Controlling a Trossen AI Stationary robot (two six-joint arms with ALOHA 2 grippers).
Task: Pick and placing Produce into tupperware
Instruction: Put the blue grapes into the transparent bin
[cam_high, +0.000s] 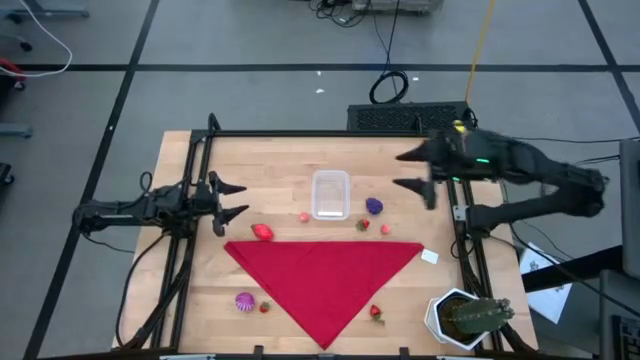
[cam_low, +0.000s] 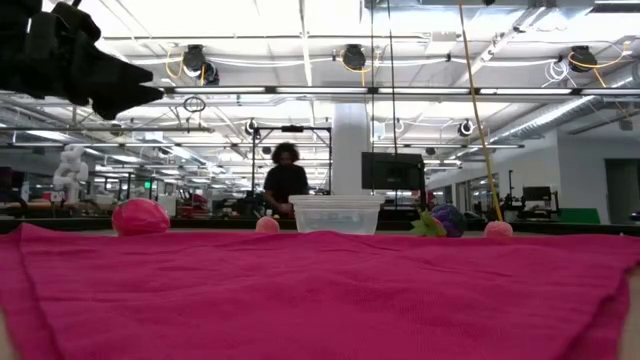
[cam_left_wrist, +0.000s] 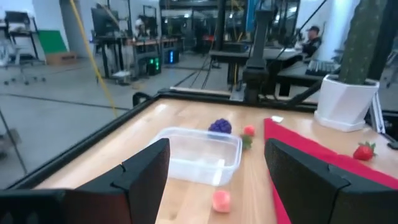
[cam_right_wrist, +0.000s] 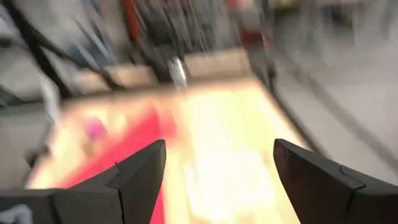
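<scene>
Nearest my counter-level camera I see the red cloth (cam_high: 325, 277) spread as a triangle over the front of the wooden counter (cam_high: 280, 160), its point toward the front edge. By that edge lie a magenta round piece (cam_high: 245, 300) with a small red piece (cam_high: 265, 307) just beside it on the right, a strawberry (cam_high: 377, 313) to the right of the cloth's tip, and the potted cactus (cam_high: 468, 317) at the front right corner. A white tag (cam_high: 429, 257) sits just off the cloth's right corner. Past the cloth's long edge I find a red piece (cam_high: 262, 232) on the left, a small pinkish piece (cam_high: 304, 216) close to the tub, and two small red pieces (cam_high: 364, 225) (cam_high: 386, 229) on the right. The clear tupperware (cam_high: 330, 194) stands upright near the middle of the counter and looks empty from above; the purple grape-like piece (cam_high: 374, 206) lies just beside it to the right, apart from its wall. All the produce I can see is outside the tub. My left end effector (cam_high: 232, 199) hovers at the left side of the counter, fingers spread and grasping nothing. My right end effector (cam_high: 412, 171) hangs over the far right of the counter, also released and empty; its wrist picture is smeared. Beyond the counter a person (cam_low: 286, 180) stands in the room.
</scene>
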